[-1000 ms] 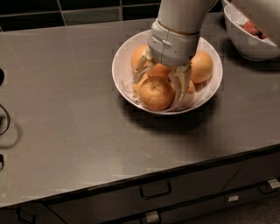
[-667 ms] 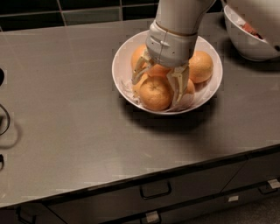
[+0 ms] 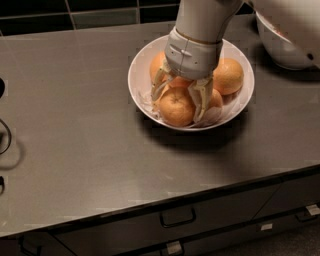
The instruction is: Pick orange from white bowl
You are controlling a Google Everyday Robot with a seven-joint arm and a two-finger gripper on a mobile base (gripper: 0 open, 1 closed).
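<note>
**Camera view, single entry.**

- Item: end effector [image 3: 178, 103]. It is lowered into the white bowl [image 3: 132, 79] from above. The two fingers [image 3: 202, 100] straddle one fruit and are still part open at its left and right flanks, so it is not yet gripping.
- Item: orange [image 3: 175, 108], front of the bowl, stem dimple facing up. It lies directly beneath the end effector and between the fingers. It is round, with no long axis to align to, and rests on crumpled paper [image 3: 148, 98]. It is not yet raised.
- Neighbours: a second orange [image 3: 228, 75] at the right, a third [image 3: 156, 64] behind at the left, and a fourth [image 3: 216, 99] just beside the right finger and partly hidden.
- Judgement: the coming move is closing the fingers on the orange. The close neighbours could be nudged or dragged.
- Surface: dark grey tabletop [image 3: 75, 130], smooth. The bowl sits well in from its front edge.
- Room: another white bowl [image 3: 280, 50] at the far right, dark wall tiles [image 3: 75, 12] behind, and drawers [image 3: 177, 218] below.
</note>
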